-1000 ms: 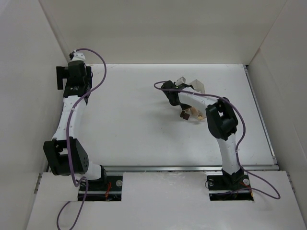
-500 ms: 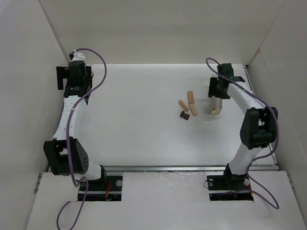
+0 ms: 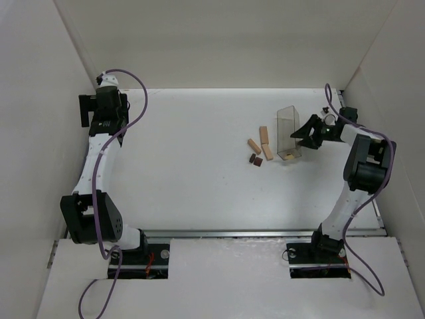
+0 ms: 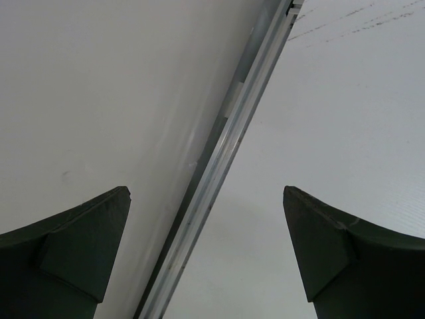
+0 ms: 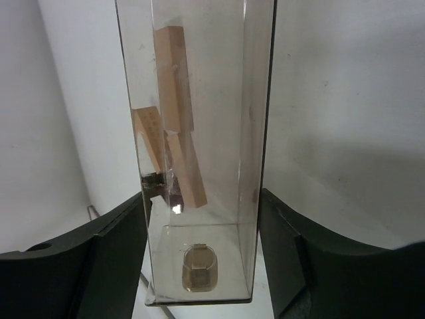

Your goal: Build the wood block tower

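Three light tan bars [image 3: 265,143] and small dark reddish-brown pieces [image 3: 255,159] lie loose on the table, right of centre. My right gripper [image 3: 305,135] is shut on a clear plastic box [image 3: 287,129] just right of them. In the right wrist view the box [image 5: 199,133] fills the gap between my fingers, and the tan bars [image 5: 178,100] and a dark piece [image 5: 157,184] show through its walls. A small tan item [image 5: 199,267] sits at the box's near end. My left gripper [image 3: 88,109] stands open at the far left, with nothing between its fingers [image 4: 86,246].
White walls close in the table on the left, back and right. An aluminium rail [image 4: 219,166] along the left table edge runs under my left gripper. My right arm [image 3: 362,166] stands close to the right wall.
My right arm has swung from over the table's middle out to the right, taking the clear box with it. The blocks it was covering now lie in the open. The left arm has not moved.
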Robot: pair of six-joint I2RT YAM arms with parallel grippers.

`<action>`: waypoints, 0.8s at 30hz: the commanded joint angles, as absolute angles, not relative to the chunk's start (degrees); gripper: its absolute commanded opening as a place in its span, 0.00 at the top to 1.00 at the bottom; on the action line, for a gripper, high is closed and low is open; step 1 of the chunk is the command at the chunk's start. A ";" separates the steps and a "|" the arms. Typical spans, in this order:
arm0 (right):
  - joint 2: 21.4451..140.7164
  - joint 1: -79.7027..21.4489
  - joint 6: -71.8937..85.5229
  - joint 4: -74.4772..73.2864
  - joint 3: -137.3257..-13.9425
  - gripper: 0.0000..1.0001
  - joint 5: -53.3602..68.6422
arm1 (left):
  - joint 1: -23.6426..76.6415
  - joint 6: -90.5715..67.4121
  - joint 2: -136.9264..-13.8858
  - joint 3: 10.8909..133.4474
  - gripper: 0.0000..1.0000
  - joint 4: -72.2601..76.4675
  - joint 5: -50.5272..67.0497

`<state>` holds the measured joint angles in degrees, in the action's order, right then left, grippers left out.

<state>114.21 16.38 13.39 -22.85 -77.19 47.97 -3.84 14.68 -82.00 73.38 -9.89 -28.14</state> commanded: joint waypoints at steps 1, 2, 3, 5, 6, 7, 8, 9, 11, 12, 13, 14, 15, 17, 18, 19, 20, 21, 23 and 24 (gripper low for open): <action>116.36 17.04 12.30 -22.49 -78.66 0.76 52.57 | -3.60 13.45 -79.01 72.86 0.00 -8.79 -28.39; 116.37 17.92 12.30 -23.02 -78.66 0.65 51.86 | -3.60 13.45 -79.01 72.86 0.00 -8.79 -28.39; 116.37 17.93 12.30 -23.03 -78.66 0.51 51.33 | -3.60 13.45 -79.01 72.86 0.00 -8.79 -28.39; 116.37 19.77 12.92 -23.03 -78.66 0.41 50.19 | -3.60 13.45 -79.01 72.86 0.00 -8.79 -28.39; 116.37 19.78 12.92 -23.98 -79.27 0.39 50.19 | -3.60 13.45 -79.01 72.86 0.00 -8.79 -28.39; 116.37 20.56 12.92 -24.52 -79.28 0.39 49.05 | -3.60 13.45 -79.01 72.86 0.00 -8.79 -28.39; 116.37 21.26 12.92 -25.48 -80.23 0.38 48.52 | -3.60 13.45 -79.01 72.86 0.00 -8.79 -28.39; 116.37 21.27 12.92 -26.18 -81.20 0.38 47.65 | -3.60 13.45 -79.01 72.86 0.00 -8.79 -28.39; 116.89 21.80 12.92 -29.16 -82.52 0.34 43.61 | -3.60 13.45 -79.01 72.86 0.00 -8.79 -28.39; 116.89 21.80 12.92 -30.31 -84.10 0.33 42.11 | -3.60 13.45 -79.01 72.86 0.00 -8.79 -28.39; 116.89 21.80 12.92 -31.45 -84.89 0.30 40.45 | -3.60 13.45 -79.01 72.86 0.00 -8.79 -28.39; 116.89 21.80 12.92 -32.33 -85.42 0.22 37.99 | -3.60 13.45 -79.01 72.86 0.00 -8.79 -28.39; 116.89 21.80 12.31 -32.87 -86.04 0.17 37.27 | -3.60 13.45 -79.01 72.86 0.00 -8.79 -28.39; 116.89 21.80 12.30 -32.87 -86.04 0.02 36.22 | -3.60 13.45 -79.01 72.86 0.00 -8.79 -27.78; 116.89 21.80 12.30 -33.39 -86.04 0.00 36.21 | -3.60 13.45 -79.01 72.86 0.00 -8.79 -27.77; 116.89 21.80 12.30 -33.40 -86.74 0.00 35.43 | -3.60 13.45 -79.01 73.38 0.00 -9.31 -27.77; 116.89 21.80 12.30 -34.27 -86.75 0.00 34.64 | -3.60 13.45 -79.01 73.39 0.00 -9.32 -27.25; 116.89 21.80 12.30 -34.80 -87.36 0.00 32.11 | -3.60 13.45 -79.01 73.39 0.00 -9.32 -27.25; 116.89 21.80 12.91 -36.47 -88.07 0.00 26.49 | -3.60 13.45 -79.01 74.00 0.00 -9.32 -27.25; 116.20 21.80 13.53 -37.26 -88.94 0.00 24.72 | -3.60 13.45 -79.01 74.00 0.00 -9.32 -26.72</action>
